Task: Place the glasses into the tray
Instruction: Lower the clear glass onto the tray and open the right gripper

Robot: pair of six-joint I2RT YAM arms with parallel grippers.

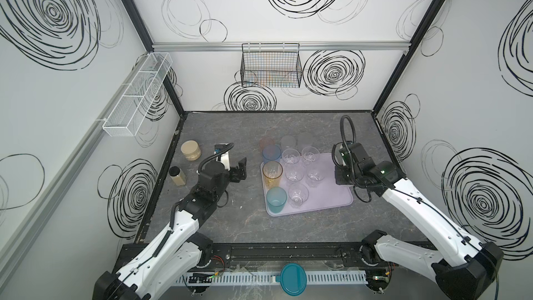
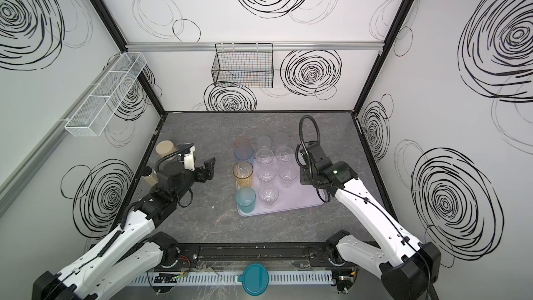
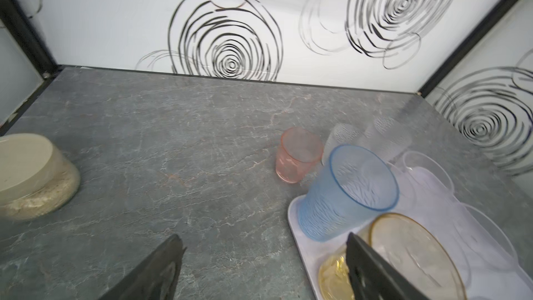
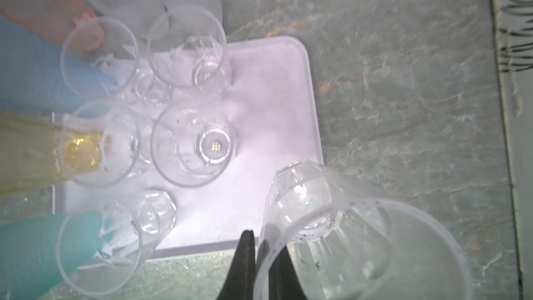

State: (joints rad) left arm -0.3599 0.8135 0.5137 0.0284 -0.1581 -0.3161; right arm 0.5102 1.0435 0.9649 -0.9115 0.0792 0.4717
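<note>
The grey marbled surface (image 1: 230, 226) carries the pale lilac tray (image 1: 331, 196), the landmark for everything else. Three tall glasses stand upright in a row along the tray's left edge. The blue glass (image 1: 271, 153) is at the far corner, the amber glass (image 1: 272, 174) at the middle and the teal glass (image 1: 276, 200) at the near corner. Just right of that row, also on the tray, five clear glasses (image 1: 294, 174) stand upright, close together. Beyond the tray's far edge, on the surface, stand two frosted glasses (image 1: 288, 141) and the short pink glass (image 1: 266, 142), close to each other.

The right claw (image 4: 255, 236) is clenched on the rim of one more clear tumbler (image 4: 331, 226), with one finger inside and one outside. The tumbler is tilted at the tray's right edge. It is held up in the air, so its base does not touch the tray.

The left claw (image 1: 243, 168) is released, jaws wide apart and grasping nothing. It sits just left of the tray, level with the amber glass.
</note>
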